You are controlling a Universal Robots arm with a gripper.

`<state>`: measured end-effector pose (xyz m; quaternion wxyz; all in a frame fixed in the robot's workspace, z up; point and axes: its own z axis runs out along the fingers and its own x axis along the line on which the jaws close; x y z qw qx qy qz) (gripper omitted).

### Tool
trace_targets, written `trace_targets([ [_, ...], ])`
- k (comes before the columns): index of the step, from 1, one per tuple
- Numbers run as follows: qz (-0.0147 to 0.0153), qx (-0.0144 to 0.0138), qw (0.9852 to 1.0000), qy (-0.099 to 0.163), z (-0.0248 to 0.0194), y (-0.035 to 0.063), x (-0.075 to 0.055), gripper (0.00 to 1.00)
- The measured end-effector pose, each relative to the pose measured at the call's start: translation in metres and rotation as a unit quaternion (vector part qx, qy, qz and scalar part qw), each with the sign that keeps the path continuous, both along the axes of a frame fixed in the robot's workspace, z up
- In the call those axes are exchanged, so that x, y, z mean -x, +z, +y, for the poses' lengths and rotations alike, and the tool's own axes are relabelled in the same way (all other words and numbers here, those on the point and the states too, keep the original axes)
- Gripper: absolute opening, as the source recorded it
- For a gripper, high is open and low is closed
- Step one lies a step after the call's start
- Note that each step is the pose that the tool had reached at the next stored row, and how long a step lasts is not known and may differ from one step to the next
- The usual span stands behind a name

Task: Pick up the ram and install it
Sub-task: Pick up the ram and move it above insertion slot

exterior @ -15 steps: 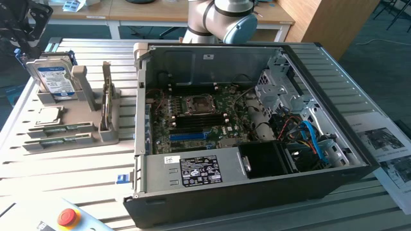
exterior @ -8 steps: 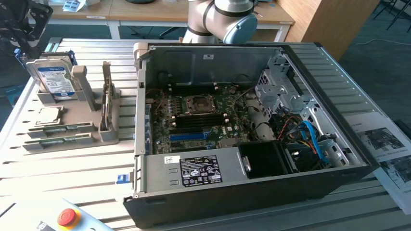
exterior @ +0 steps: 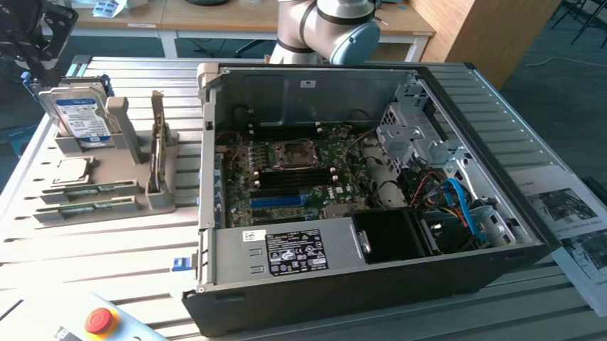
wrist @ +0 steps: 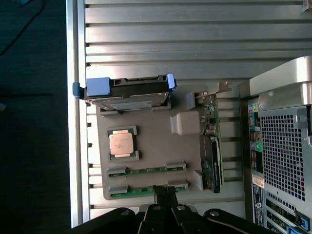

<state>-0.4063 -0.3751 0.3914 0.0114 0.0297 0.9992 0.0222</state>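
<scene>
The wrist view shows the fingers (wrist: 168, 196) pressed together and empty, well above the ram (wrist: 141, 190). The ram is a thin green stick lying in the grey tray's (wrist: 156, 141) slot farther from the CPU (wrist: 122, 144). The exterior view looks into the open computer case (exterior: 379, 284), with its motherboard (exterior: 303, 170) exposed.

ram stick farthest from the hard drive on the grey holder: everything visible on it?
The ram is a long, narrow green board strip with small dark parts along it. It sits lengthwise in the outermost slot of the grey holder, both ends caught in grey end pockets. It runs parallel to a second stick and apart from it. It is not in the computer case. In the wrist view the shut claw overlaps it nearer its right end but does not touch it.
</scene>
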Motion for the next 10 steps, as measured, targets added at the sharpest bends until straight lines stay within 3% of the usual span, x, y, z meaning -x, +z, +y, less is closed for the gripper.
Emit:
trace_targets([
  [5,0.0,0.0,0.9997,0.023,0.0,0.0,0.0,0.11],
  [10,0.0,0.0,0.9984,0.057,0.0,0.0,0.0,0.11],
])
